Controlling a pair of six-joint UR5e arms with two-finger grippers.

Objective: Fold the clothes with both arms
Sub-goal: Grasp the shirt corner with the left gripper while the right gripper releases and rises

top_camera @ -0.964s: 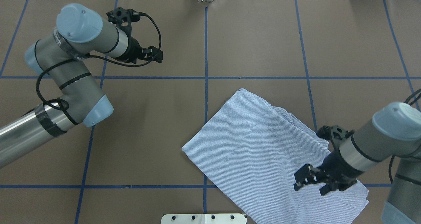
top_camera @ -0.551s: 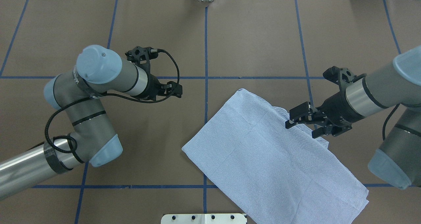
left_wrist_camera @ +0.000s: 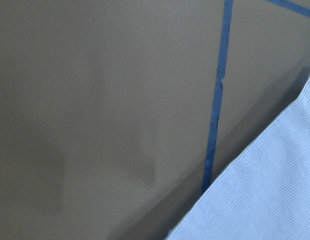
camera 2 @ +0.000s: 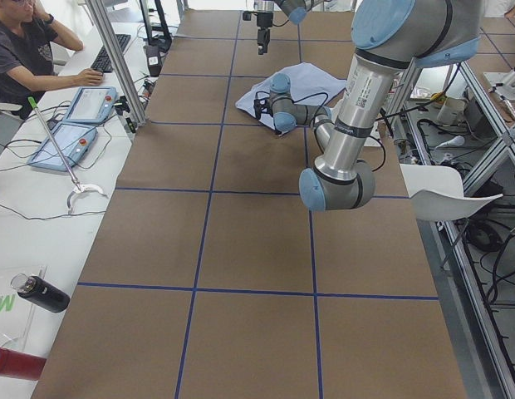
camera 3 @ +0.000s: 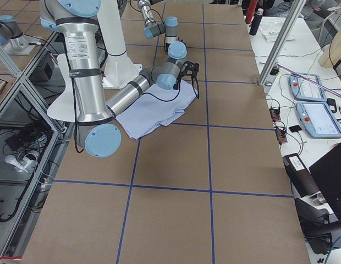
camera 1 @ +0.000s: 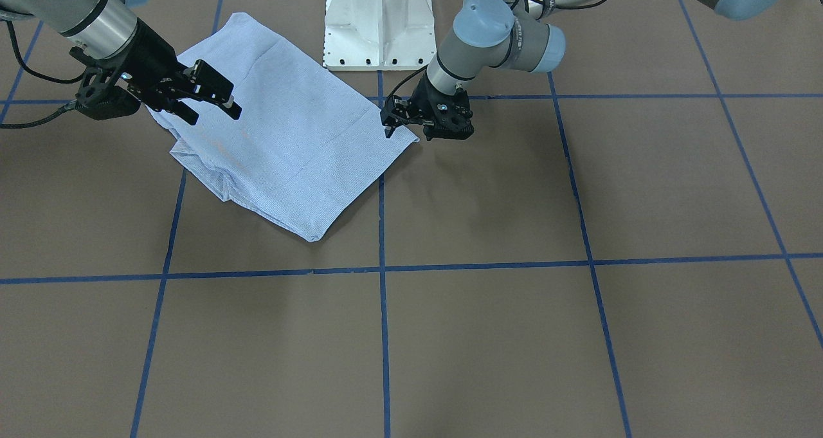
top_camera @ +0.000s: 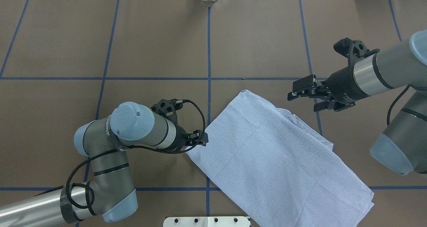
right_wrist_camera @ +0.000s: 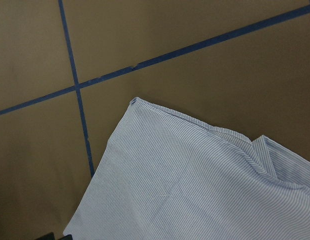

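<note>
The striped shirt (top_camera: pixel 277 160) lies flat on the brown table (top_camera: pixel 150 37), folded into a rough oblong and set slantwise on the robot's right half. One long edge runs up to a far corner just short of the cross line of blue tape (top_camera: pixel 156 78). Its nearest corner sits close by the white pedestal base (top_camera: pixel 206 221). The corner on the robot's left pokes a little past the centre tape line. Along the shirt's right edge the cloth is layered and a bit rumpled, with a second fold showing underneath. The left gripper (top_camera: pixel 202 141) is down low at that left corner, right against the hem. Its wrist camera shows only bare table, tape and the striped edge coming in from one side. Its jaws are wide open and hold no cloth. The right gripper (top_camera: pixel 303 102) hangs in the air beyond the shirt's far right edge, over the tape line there. Its jaws are spread wide with nothing between them, and its wrist camera looks down on the shirt's far corner and a faint stitched pocket outline. Off the table, on the white bench at the robot's left end, a dark bottle (camera 2: pixel 40 293) stands upright and a red one (camera 2: pixel 12 363) stands near it. What either holds cannot be seen. A person (camera 2: pixel 21 41) sits at a keyboard further along that bench.
</note>
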